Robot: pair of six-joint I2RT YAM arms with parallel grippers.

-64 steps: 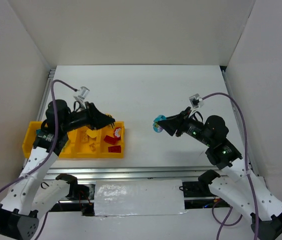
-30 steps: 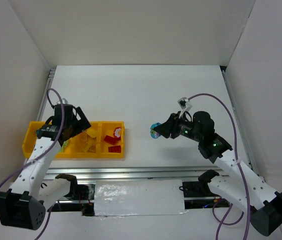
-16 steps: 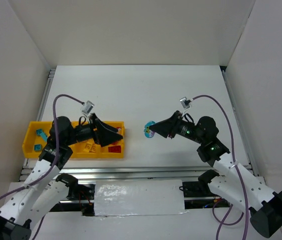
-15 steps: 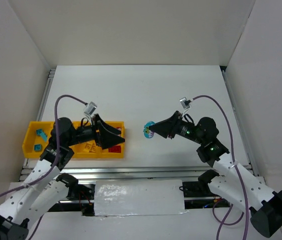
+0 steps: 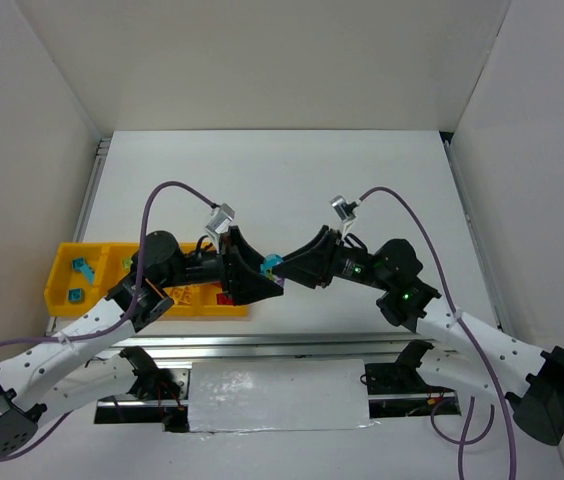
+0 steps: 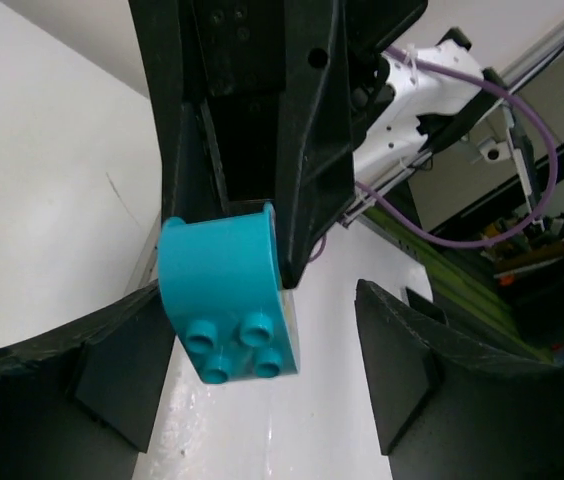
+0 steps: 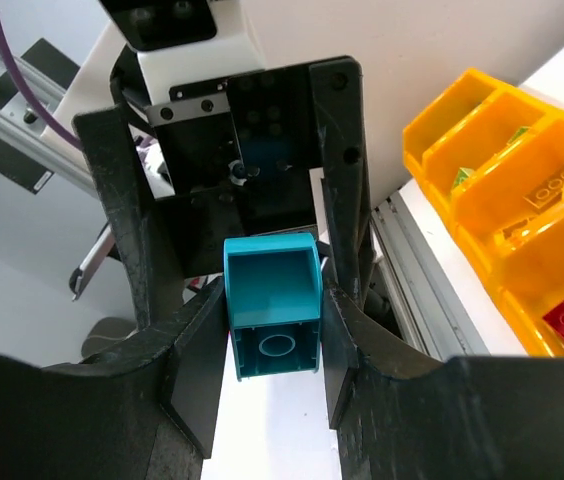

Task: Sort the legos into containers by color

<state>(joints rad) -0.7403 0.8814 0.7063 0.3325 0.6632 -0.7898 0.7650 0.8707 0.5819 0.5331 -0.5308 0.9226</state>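
One teal lego (image 7: 273,300) sits clamped in right tool (image 7: 274,335).

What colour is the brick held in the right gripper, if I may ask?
Teal-blue; the brick shows best in the right wrist view.

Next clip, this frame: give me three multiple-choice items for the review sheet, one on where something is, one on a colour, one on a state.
1. Where is the teal brick?
A: lying in the tray
B: between the fingers of the right hand
C: under the tray

2. What colour is the tray?
A: yellow
B: white
C: green

3. How does the left hand stand?
A: shut on the brick
B: shut on nothing
C: open, a finger on either side of the brick

Answers:
1 B, the right wrist view shows both fingers pressed against its sides.
2 A, its walls are yellow in the top view.
3 C, the left wrist view shows its fingers spread far wider than the brick.
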